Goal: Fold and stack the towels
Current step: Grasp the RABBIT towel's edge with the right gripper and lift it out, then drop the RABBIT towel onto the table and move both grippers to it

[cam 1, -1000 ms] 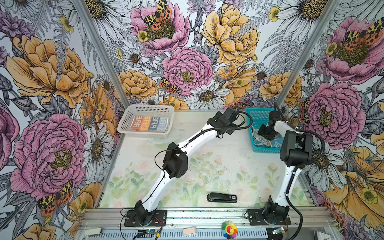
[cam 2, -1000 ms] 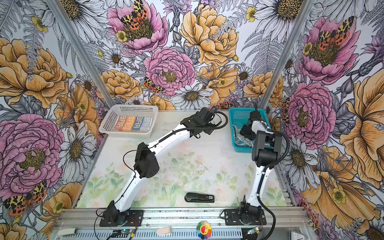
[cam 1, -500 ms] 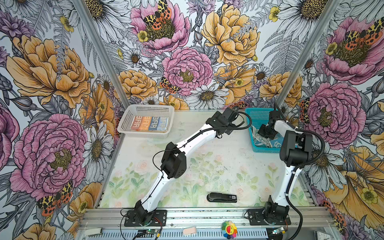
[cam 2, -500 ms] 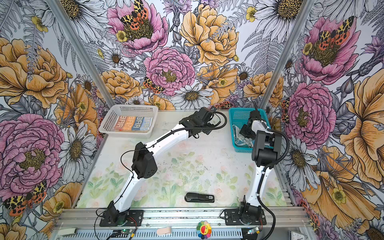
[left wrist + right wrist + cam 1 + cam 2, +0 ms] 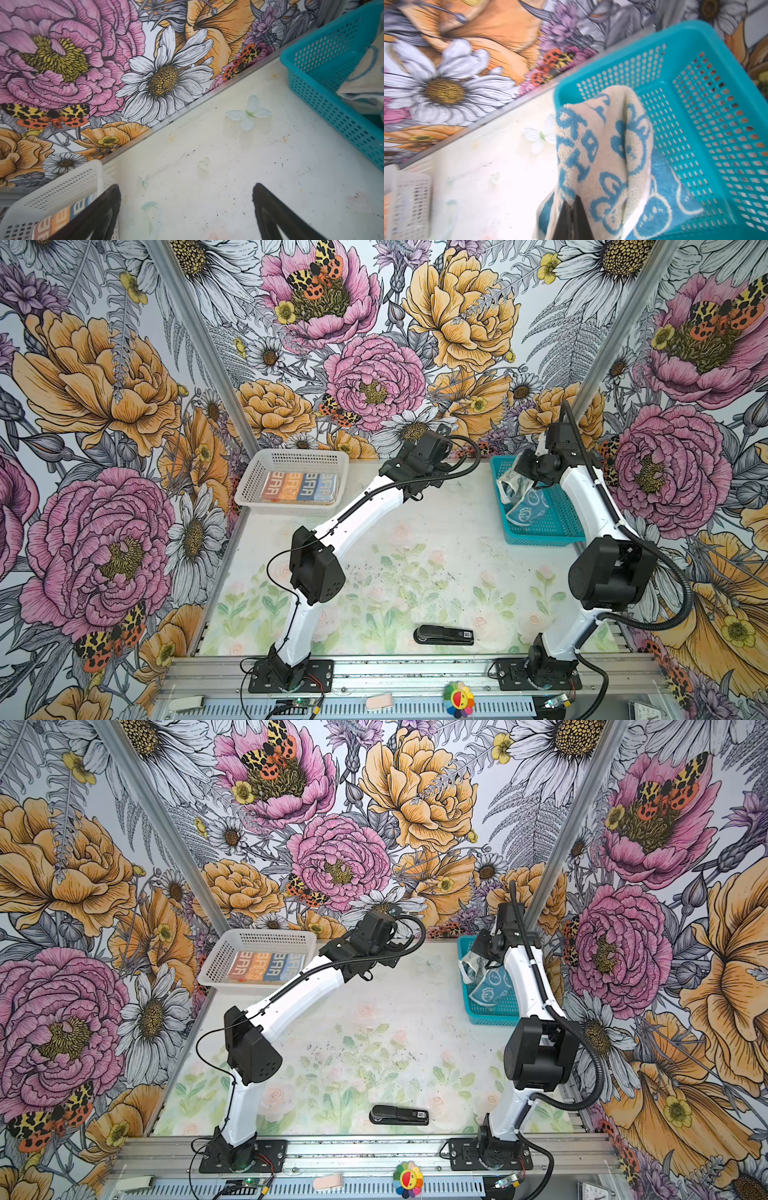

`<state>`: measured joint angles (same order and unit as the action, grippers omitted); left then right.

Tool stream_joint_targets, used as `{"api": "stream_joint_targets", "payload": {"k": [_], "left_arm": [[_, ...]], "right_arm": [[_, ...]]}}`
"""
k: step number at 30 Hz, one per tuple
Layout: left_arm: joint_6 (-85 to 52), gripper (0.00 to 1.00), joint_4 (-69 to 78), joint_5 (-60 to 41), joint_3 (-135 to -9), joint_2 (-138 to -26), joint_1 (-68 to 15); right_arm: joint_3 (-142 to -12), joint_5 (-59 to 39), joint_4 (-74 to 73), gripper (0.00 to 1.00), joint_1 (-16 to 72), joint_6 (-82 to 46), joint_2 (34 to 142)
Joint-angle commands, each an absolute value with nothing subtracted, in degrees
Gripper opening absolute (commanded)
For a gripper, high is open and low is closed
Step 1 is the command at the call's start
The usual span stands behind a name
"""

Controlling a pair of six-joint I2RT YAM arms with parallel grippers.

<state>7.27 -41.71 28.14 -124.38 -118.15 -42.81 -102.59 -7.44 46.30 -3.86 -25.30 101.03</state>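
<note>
Counter (image 5: 449, 539), floral-printed and scuffed: covered whole in both top views; wrist views take in the far strip alone.

Left arm (image 5: 365, 506): based at 7 o'clock, stretched toward 12 o'clock. Right arm (image 5: 582, 497): based at 5 o'clock, bent over the 2 o'clock corner.

White basket (image 5: 299, 458): at 11 o'clock, by the back wall. Contains a folded striped towel (image 5: 299, 488), orange, cream and blue with block lettering, lying flat. Lettered face read in full from both top views; only one end caught in the left wrist view.

Teal basket (image 5: 548, 526): at 2 o'clock. Contains the lower part of the raised towel, its blue reverse (image 5: 534, 506) with white outline figures showing.

Cream towel (image 5: 602, 149) with blue pattern: raised above the teal basket, draped downward, its blue reverse beneath. Weave and pattern plain in the right wrist view; partly screened by the wrist in both top views.

Black stapler (image 5: 444, 635): at 6 o'clock near the front edge, well apart from both baskets. Shown in both top views, outside both wrist views.

Left fingers (image 5: 99, 212): spread wide, holding nothing, above bare counter between the baskets. Spread confirmed in the left wrist view alone.

Right fingers (image 5: 574, 220): pressed together on a fold of the cream towel. Grip visible in the right wrist view alone.

White butterfly shape (image 5: 248, 114): on the counter at 12 o'clock, near the teal basket.
</note>
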Motion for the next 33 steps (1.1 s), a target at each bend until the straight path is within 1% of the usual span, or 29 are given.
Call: {"api": "stream_joint_targets", "payload": {"k": [1,4,7,11,15,16,17,19,21,22,29,33], "left_arm": [[2.84,0.99,-40.72,29.91,-120.33,-111.63,-41.09],[0.01,0.99,-38.33,29.79,-113.47,-105.08,-39.45],[-1.66,0.99,-31.54,29.43,-103.46,-95.27,-38.70],[-4.20,0.99,-22.93,29.64,-90.64,-85.79,-37.70],[-9.84,0.99,-24.25,24.16,-86.15,-83.41,-33.74],[-10.97,0.99,-24.47,22.73,-85.45,-83.40,-32.86],[-12.01,0.99,-24.85,21.10,-84.64,-83.53,-31.96],[-13.64,0.99,-25.64,18.70,-83.42,-84.13,-30.79],[-14.87,0.99,-26.18,16.73,-81.85,-84.70,-30.09],[-15.46,0.99,-26.42,15.91,-81.20,-84.94,-29.85],[-20.22,0.99,-26.94,8.29,-75.56,-86.13,-26.41],[-22.13,0.99,-26.86,6.28,-73.47,-86.26,-24.77]], "right_arm": [[-109.60,-8.31,50.15,0.00,2.33,-26.79,96.98],[-117.45,-9.68,53.21,0.00,8.55,-27.63,96.99],[-122.90,-11.68,55.06,0.00,13.40,-28.53,97.77],[-123.78,-14.15,54.93,0.00,16.12,-29.79,99.51],[-121.18,-14.28,54.84,0.00,16.14,-29.27,104.09],[-120.32,-14.58,54.78,0.08,15.96,-29.12,105.41],[-118.85,-14.10,54.67,0.21,15.93,-28.65,107.06],[-116.28,-12.51,54.68,0.40,15.75,-27.79,109.94],[-112.89,-12.05,53.83,0.53,15.68,-27.13,111.71],[-111.19,-11.96,53.18,0.58,15.69,-26.99,112.03],[-98.31,-11.93,48.45,0.79,17.31,-26.58,108.63],[-91.17,-11.66,46.12,0.82,20.11,-25.95,107.60]]}}
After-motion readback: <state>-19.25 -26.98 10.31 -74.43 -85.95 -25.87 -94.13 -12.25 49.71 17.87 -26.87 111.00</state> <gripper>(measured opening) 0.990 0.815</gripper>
